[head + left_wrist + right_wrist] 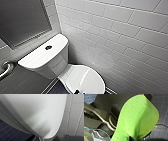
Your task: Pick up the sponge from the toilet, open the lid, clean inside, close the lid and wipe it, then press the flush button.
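Right jaws pinch bright green peanut-shaped sponge; left jaws: can't tell. White glossy ceramic toilet at 6 o'clock, lid down.

White tiles cover the wall (glossy) — the floor is dark blue.

Bright green sponge; white toilet; dark-blue grid-tiled floor.

toilet: one
flush button: one — dark, round
sponge: one — bright green
grab bar: one
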### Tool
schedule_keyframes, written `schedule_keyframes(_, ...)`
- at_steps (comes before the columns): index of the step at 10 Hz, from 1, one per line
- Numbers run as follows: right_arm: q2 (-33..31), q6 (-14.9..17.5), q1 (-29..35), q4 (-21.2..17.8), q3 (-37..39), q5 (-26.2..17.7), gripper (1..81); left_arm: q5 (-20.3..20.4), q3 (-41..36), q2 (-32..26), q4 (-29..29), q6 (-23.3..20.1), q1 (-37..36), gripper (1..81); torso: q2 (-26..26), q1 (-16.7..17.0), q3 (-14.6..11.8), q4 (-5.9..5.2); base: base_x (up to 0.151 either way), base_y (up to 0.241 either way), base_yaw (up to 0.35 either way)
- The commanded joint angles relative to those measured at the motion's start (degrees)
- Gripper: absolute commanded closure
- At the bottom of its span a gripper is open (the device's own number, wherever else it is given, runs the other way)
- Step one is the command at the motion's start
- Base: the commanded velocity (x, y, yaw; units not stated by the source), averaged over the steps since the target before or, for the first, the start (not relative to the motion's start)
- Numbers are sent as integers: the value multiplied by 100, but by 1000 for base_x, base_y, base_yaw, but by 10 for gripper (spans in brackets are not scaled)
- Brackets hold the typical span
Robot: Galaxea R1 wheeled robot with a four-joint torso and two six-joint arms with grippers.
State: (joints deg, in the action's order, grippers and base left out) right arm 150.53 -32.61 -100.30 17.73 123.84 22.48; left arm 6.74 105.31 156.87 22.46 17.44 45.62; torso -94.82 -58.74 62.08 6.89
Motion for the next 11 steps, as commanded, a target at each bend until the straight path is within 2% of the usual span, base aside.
schedule_keyframes(1, -152, 9, -223, 126, -81, -419, 811, 327, -292, -49, -75, -83, -716, 10, 0, 0, 0, 0, 0, 0, 0)
schedule_keyframes(6, -125, 18, -223, 126, -116, -481, 811, 609, -573, -234, -101, -83, -751, 10, 0, 0, 0, 0, 0, 0, 0)
schedule_keyframes(11, -135, 18, -223, 126, -151, -473, 811, 635, -678, -287, -127, -83, -751, 10, 0, 0, 0, 0, 0, 0, 0)
